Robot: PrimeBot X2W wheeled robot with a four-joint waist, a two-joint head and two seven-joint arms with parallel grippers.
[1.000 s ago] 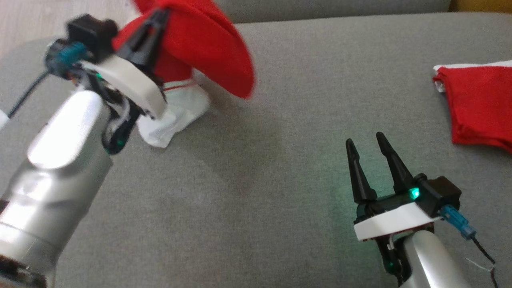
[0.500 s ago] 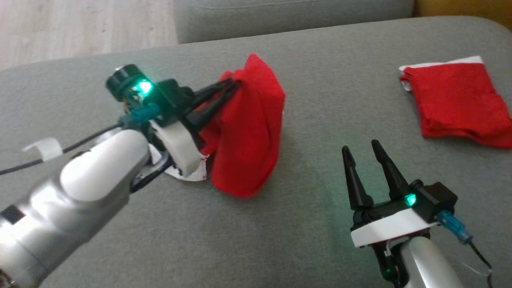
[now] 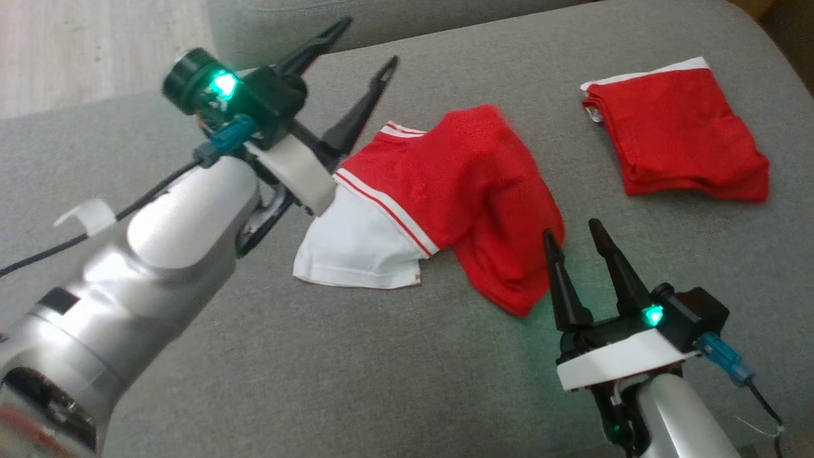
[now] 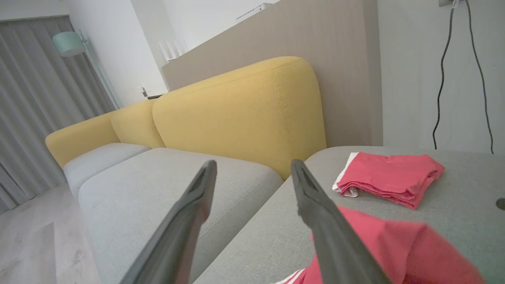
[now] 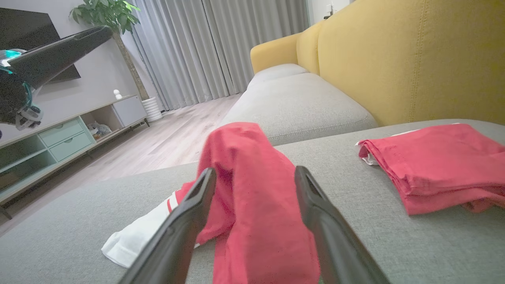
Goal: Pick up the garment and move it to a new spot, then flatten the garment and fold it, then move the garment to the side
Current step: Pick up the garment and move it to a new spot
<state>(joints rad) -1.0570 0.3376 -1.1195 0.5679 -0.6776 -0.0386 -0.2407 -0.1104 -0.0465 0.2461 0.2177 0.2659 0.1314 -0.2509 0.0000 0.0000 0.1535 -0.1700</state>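
Lying loose on the grey cushion: garment free, both claws wide open, nothing gripped.
Head view: red/white garment [image 3: 458,191] sits crumpled mid grey cushion [image 3: 381,369], white part spread toward L, red part bunched; prob. set here as the new spot, flattening not yet done. L claw [image 3: 369,41] is up off the cushion, jaws spread, empty, near garment's striped edge, not touching. R claw [image 3: 571,229] gapes, empty, tips at garment's red lower edge; contact unclear. Folded red piece [image 3: 674,137] well apart at far R, looks parked aside. L wrist view: L claw [image 4: 253,163] points toward yellow backrest [image 4: 244,110]; garment [image 4: 394,252] below and R of fingers, blurred. R wrist view: R claw [image 5: 254,170] aims at garment [image 5: 252,213], red hump in line btwn its fingers, near; suits a pinch to spread it.
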